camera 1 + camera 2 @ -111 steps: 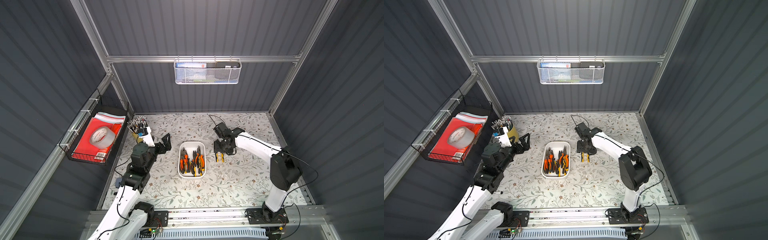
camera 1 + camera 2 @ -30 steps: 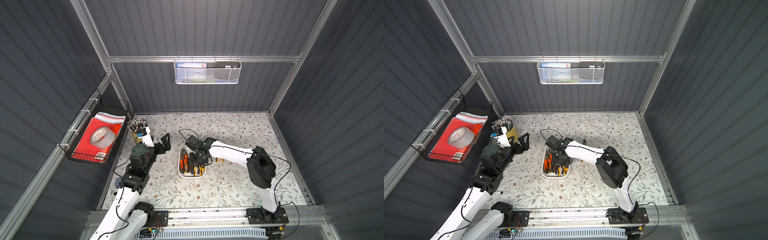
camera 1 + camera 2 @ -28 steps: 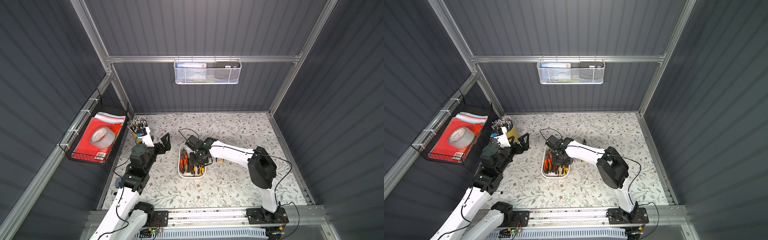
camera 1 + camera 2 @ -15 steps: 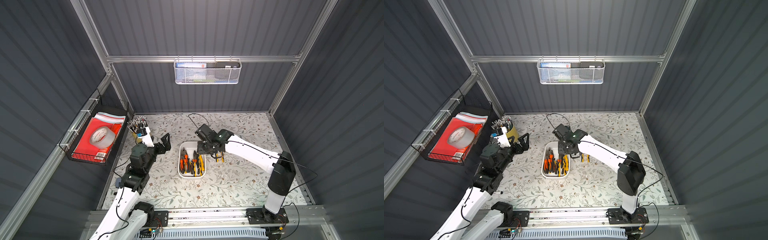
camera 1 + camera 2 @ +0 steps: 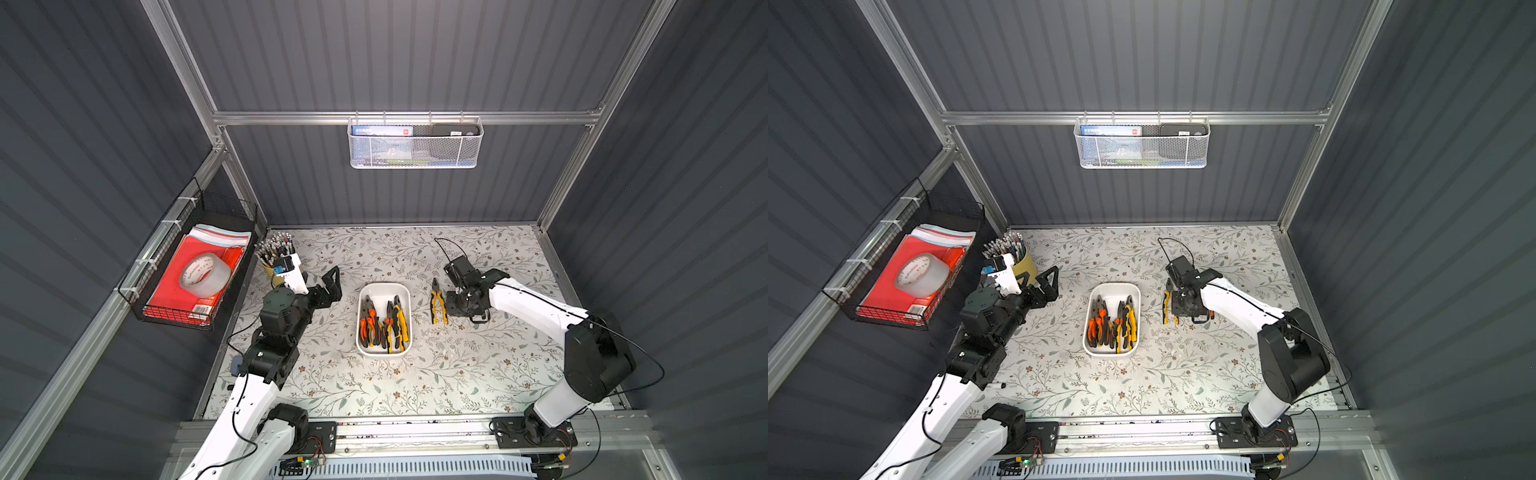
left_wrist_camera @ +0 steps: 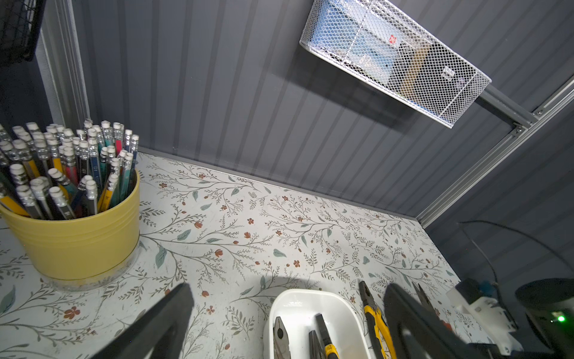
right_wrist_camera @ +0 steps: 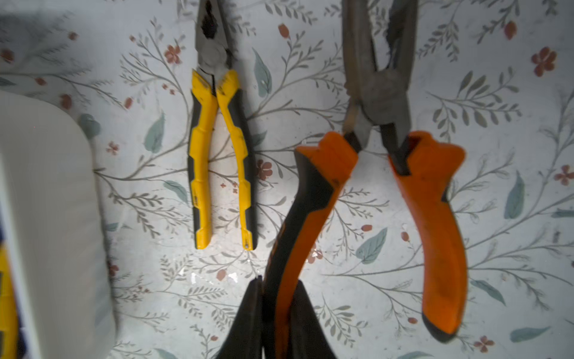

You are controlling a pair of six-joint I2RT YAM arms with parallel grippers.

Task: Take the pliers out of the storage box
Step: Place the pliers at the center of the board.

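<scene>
The white box (image 5: pixel 384 290) on the table (image 5: pixel 415 374) holds a bunch of pliers (image 5: pixel 384 326). Just right of it, a yellow pair (image 5: pixel 438 305) lies on the table. Next to that, the right claw (image 7: pixel 276 289) pinches one handle of an orange pair (image 7: pixel 441 233), up in the air. Held by one handle, it could swing, slip and fall on the yellow pair. The left claw (image 5: pixel 328 284), left of the box, is wide open.

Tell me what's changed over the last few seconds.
The right gripper went from the table into the box, took hold of orange pliers and carried them out to the right, beside the yellow pliers. The left gripper, yellow pliers and box stayed put.
</scene>
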